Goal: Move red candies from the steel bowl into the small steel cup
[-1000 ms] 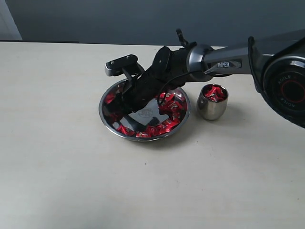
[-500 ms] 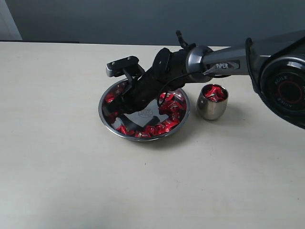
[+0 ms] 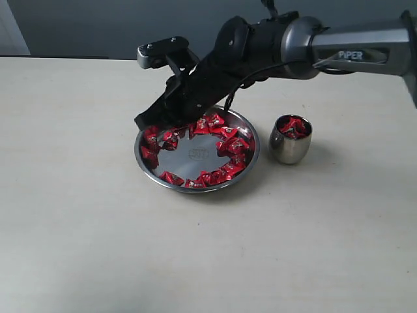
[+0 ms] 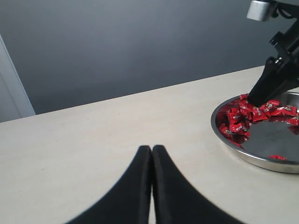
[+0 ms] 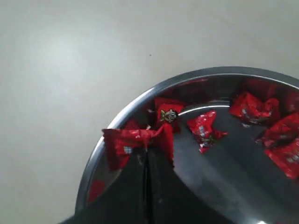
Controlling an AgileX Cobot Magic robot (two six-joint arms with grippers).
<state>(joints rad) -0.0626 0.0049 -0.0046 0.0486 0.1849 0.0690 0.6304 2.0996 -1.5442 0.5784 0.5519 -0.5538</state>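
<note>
The left gripper (image 4: 151, 151) is over the counter (image 3: 78, 215), well apart from the bowl. Its two black fingers are pressed flat together with nothing between them.

Next comes the right gripper (image 3: 145, 122), at the left rim of the one steel bowl (image 3: 195, 188). Its fingers pinch one red candy (image 5: 125, 140) tight.

The bowl sits near the middle of the counter, a bit closer to the far edge. More red candies (image 3: 221, 140) lie in a ring around its shiny bare middle. They are too bunched up to count.

Just to the right, not touching the bowl, stands the one small steel cup (image 3: 290, 149). It has a few red candies inside, and I cannot tell how many.
</note>
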